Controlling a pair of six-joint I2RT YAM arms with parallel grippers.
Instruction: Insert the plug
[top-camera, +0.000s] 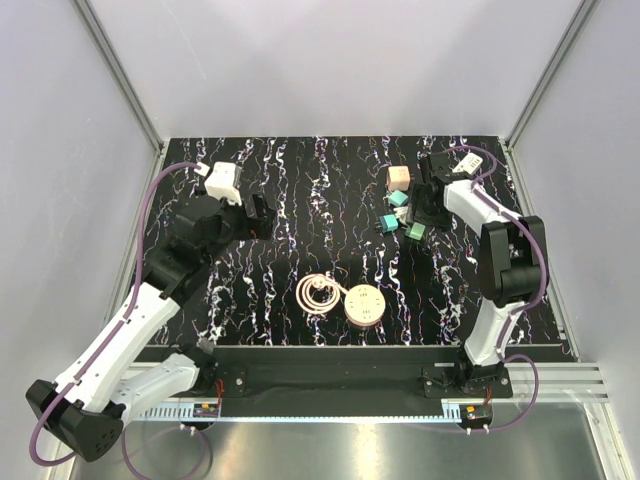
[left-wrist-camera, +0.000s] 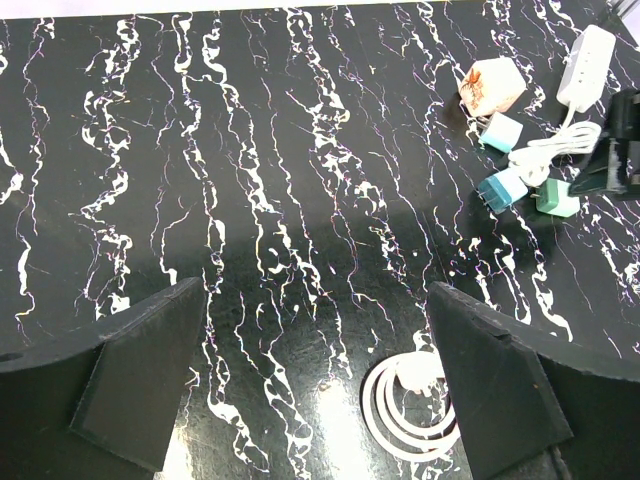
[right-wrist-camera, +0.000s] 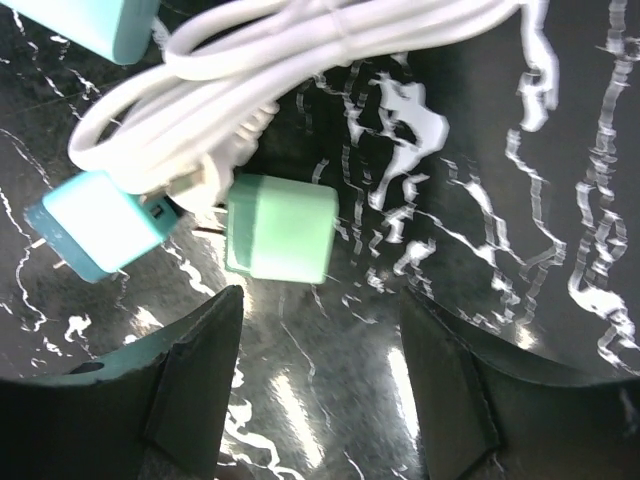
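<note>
Fingers (left-wrist-camera: 140, 380) of the left gripper (left-wrist-camera: 315, 300) stand wide apart with nothing between them, above a bare stretch of the black, white-veined table (top-camera: 300, 180) on its left half. Fingers (right-wrist-camera: 190, 380) of the right gripper (right-wrist-camera: 320, 300) are likewise apart and clasp nothing; the gap between them shows only tabletop. Just beyond their tips lies the green plug (right-wrist-camera: 280, 228), a pale green cube resting on the table, free of both grippers. Beside it, on the left in the right wrist view, is a teal plug (right-wrist-camera: 95, 232) whose metal prongs point away from the green one; the two are near but apart. A white cable (right-wrist-camera: 300, 40) loops across behind both, and its end lies between them; whether it touches the green plug cannot be told. In the left wrist view the same cluster sits at the far right of the table, together with a peach adapter (left-wrist-camera: 492, 85), a second teal cube (left-wrist-camera: 501, 131), and the white power strip (left-wrist-camera: 587, 65) from which the cable runs. Near the front centre of the table, well apart from the cluster, lie a coiled cord (top-camera: 318, 293) and, just beside it, a round peach disc (top-camera: 363, 304).
</note>
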